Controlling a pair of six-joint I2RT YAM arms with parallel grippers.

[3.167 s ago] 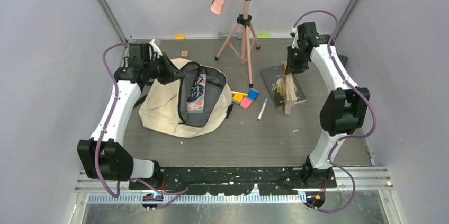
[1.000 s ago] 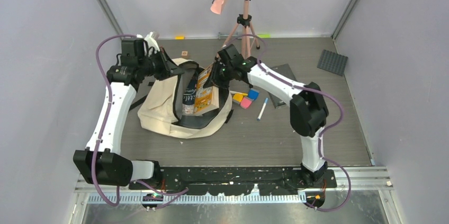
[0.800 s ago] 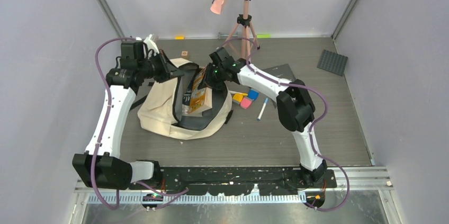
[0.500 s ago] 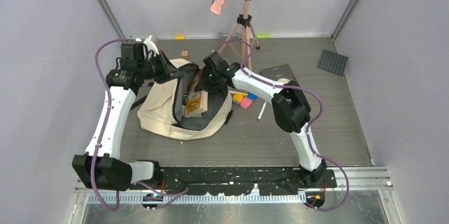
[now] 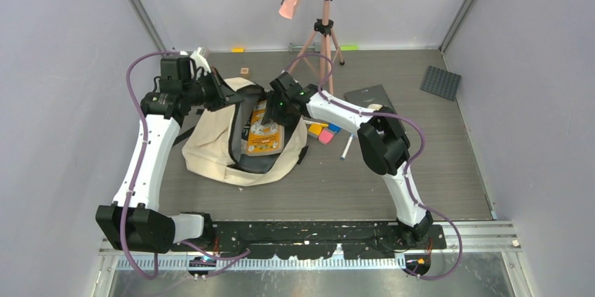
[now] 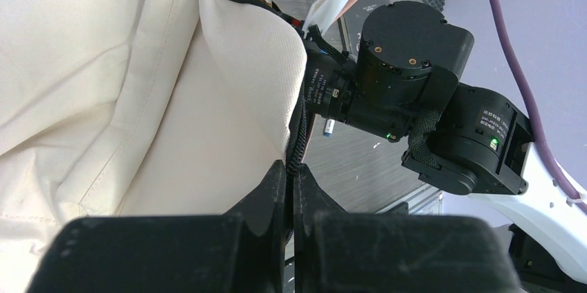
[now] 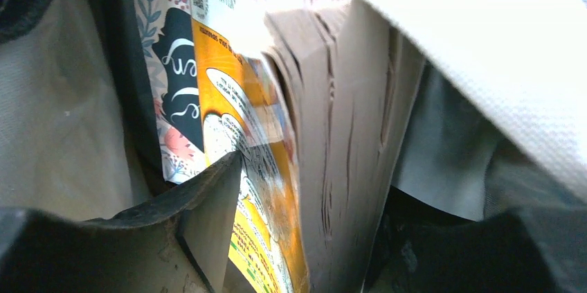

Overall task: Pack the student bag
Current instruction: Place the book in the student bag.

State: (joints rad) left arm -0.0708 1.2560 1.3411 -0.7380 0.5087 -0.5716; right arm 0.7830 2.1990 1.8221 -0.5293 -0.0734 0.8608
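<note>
1. Far left: the left gripper (image 5: 226, 97) sits at the far-left rim of the bag's mouth. Its fingers (image 6: 273, 189) are pressed together, pinching the black zip edge (image 6: 299, 134) and holding the cream flap up.
2. The student bag (image 5: 210, 144) lies on the table (image 5: 421, 170) left of centre. It is slumped, with its mouth gaping towards the right and dark lining showing.
3. A small wooden cube (image 5: 245, 71) sits on the table just behind the bag, apart from it.
4. In the bag's mouth is an orange book (image 5: 264, 134), cover up in the top view. The right wrist view shows its thick block of pages edge-on. A second book (image 7: 173, 92) with a dark flowered cover lies against it on the left.
5. The right gripper (image 5: 272, 109) is dipped over the far-right rim of the mouth, at the orange book's far end. Its fingers (image 7: 201, 206) are spread, with the book's pages between them and no clear gap on the right side. Whether the left finger touches the cover I cannot tell, as that part is blurred.
6. Some coloured blocks (image 5: 325, 135) are bunched together just right of the bag, under the right arm.
7. A tripod (image 5: 323, 30) stands at the back, near the middle.
8. A pen (image 5: 346, 147) lies slantwise, near the blocks.
9. A dark book (image 5: 372, 93) lies flat, partly under the right arm.
10. A black mat (image 5: 440, 81) sits in the far-right corner, well apart from the rest.
</note>
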